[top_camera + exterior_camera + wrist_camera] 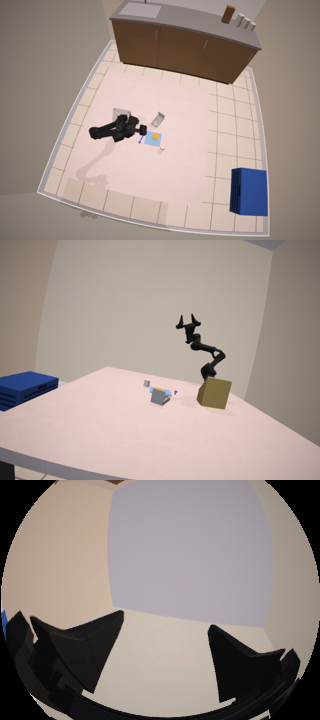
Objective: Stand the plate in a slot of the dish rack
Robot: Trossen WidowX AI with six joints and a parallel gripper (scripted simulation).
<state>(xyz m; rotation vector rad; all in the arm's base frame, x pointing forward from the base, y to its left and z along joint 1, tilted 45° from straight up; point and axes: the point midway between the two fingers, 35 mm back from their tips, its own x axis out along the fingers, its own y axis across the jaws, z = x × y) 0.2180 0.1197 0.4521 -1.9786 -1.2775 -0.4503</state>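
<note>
above the pink tabletop (178, 165) (129, 436), my gripper (142, 129) (186, 315) (168, 623) is spread and raised; pickup is pending, so i should descend to the yellow plate (155, 136) (158, 389)

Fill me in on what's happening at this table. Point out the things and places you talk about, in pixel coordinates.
Nothing is being handled right now. The robot arm (103, 129) (204, 347) holds its open, empty tool (187, 314) (168, 623) up above the table (180, 167) (129, 433). The yellow plate (155, 136) (158, 389) lies on a light blue mat (151, 142) (166, 391), and the grey dish rack (158, 120) (157, 396) stands close by, without the plate. So the job of picking up the plate and standing it in a slot is still to be done.
</note>
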